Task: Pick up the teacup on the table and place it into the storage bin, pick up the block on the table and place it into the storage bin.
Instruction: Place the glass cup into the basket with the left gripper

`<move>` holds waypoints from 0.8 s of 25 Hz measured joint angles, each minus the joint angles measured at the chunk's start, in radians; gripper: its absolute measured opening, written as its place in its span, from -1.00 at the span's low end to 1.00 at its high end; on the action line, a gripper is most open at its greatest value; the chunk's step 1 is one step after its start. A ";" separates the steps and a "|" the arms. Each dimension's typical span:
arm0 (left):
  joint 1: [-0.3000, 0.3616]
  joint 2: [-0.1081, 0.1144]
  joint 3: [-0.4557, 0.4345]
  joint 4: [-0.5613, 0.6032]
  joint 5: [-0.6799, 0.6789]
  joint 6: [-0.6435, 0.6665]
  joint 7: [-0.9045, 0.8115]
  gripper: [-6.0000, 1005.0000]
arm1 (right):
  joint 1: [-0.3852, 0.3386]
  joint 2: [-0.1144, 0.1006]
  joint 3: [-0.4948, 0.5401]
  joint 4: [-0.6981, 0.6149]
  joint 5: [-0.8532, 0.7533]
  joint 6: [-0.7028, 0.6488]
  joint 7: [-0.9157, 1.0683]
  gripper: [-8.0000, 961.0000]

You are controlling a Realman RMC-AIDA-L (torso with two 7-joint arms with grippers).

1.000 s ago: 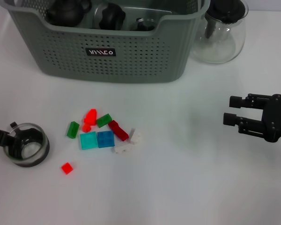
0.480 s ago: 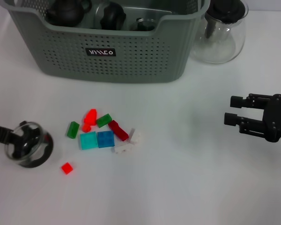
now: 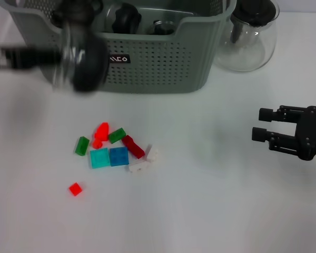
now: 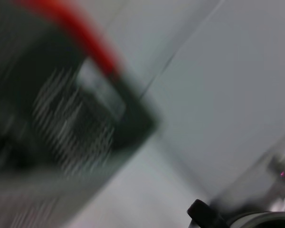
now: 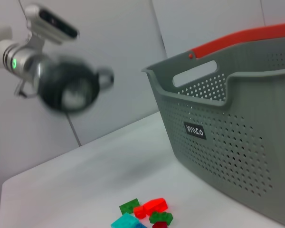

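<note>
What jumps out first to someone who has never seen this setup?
A glass teacup hangs in the air, carried by the left gripper in front of the big grey-green storage bin. On the white table below lies a scatter of bright blocks. The black right gripper waits open at the right side.

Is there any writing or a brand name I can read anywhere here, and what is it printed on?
One text only: a small black label with white letters on the front wall of the storage bin. The letters are too stylised and small to read for certain. In the head view the lifted teacup hides part of it.
</note>
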 joint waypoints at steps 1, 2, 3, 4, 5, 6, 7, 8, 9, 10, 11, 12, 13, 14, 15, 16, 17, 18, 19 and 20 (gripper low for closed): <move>-0.006 0.002 -0.001 -0.010 -0.052 -0.001 -0.007 -0.90 | 0.000 0.000 0.000 0.000 0.000 0.000 0.000 0.22; -0.018 0.003 0.001 -0.020 -0.138 -0.006 -0.028 -0.90 | 0.000 0.001 0.000 0.000 0.000 0.001 -0.001 0.22; -0.030 0.004 0.003 -0.023 -0.190 -0.013 -0.044 -0.90 | 0.000 0.001 0.000 0.000 0.000 0.001 -0.001 0.22; -0.044 0.004 0.004 -0.022 -0.231 -0.027 -0.064 -0.90 | 0.000 0.001 0.000 0.000 0.000 0.001 -0.001 0.22; -0.063 0.007 0.006 -0.014 -0.269 -0.048 -0.084 -0.90 | 0.000 0.001 0.000 0.001 0.000 0.001 -0.001 0.22; -0.084 0.010 0.015 0.005 -0.288 -0.090 -0.103 -0.90 | 0.001 0.001 0.000 0.001 0.000 0.001 -0.001 0.22; -0.105 0.014 0.030 0.027 -0.299 -0.136 -0.123 -0.90 | 0.000 0.002 0.000 0.001 0.000 0.001 -0.001 0.22; -0.119 0.017 0.051 0.047 -0.298 -0.189 -0.141 -0.90 | 0.001 0.002 -0.001 0.001 0.000 0.000 -0.001 0.22; -0.138 0.026 0.103 0.080 -0.293 -0.264 -0.168 -0.90 | 0.001 0.002 -0.001 0.001 0.000 -0.002 -0.001 0.22; -0.152 0.033 0.157 0.106 -0.286 -0.333 -0.196 -0.90 | 0.001 0.003 0.000 0.001 0.000 -0.002 -0.001 0.22; -0.167 0.040 0.219 0.129 -0.275 -0.390 -0.217 -0.90 | 0.001 0.003 0.000 0.001 0.000 -0.003 -0.001 0.22; -0.184 0.046 0.284 0.151 -0.252 -0.453 -0.243 -0.90 | 0.000 0.003 0.000 0.001 0.001 -0.005 -0.001 0.22; -0.206 0.049 0.361 0.171 -0.208 -0.522 -0.273 -0.90 | 0.000 0.004 0.000 0.001 0.001 -0.006 -0.001 0.22; -0.227 0.050 0.418 0.180 -0.158 -0.579 -0.294 -0.90 | 0.000 0.004 0.000 0.001 0.001 -0.007 -0.001 0.22; -0.248 0.050 0.478 0.188 -0.106 -0.630 -0.315 -0.90 | 0.000 0.005 0.000 0.001 0.001 -0.007 -0.001 0.22; -0.275 0.047 0.553 0.189 -0.012 -0.700 -0.344 -0.90 | 0.000 0.006 0.000 0.001 0.001 -0.007 -0.001 0.22; -0.295 0.039 0.601 0.185 0.052 -0.751 -0.362 -0.90 | 0.000 0.006 0.000 0.001 0.001 -0.007 -0.001 0.22; -0.310 0.032 0.639 0.180 0.109 -0.792 -0.374 -0.90 | 0.000 0.007 0.000 0.001 0.001 -0.007 -0.001 0.22; -0.327 0.017 0.681 0.171 0.174 -0.843 -0.386 -0.90 | 0.001 0.007 0.000 0.001 0.001 -0.007 -0.001 0.22; -0.338 0.005 0.708 0.162 0.217 -0.876 -0.393 -0.90 | 0.001 0.007 0.001 0.001 0.001 -0.007 -0.001 0.22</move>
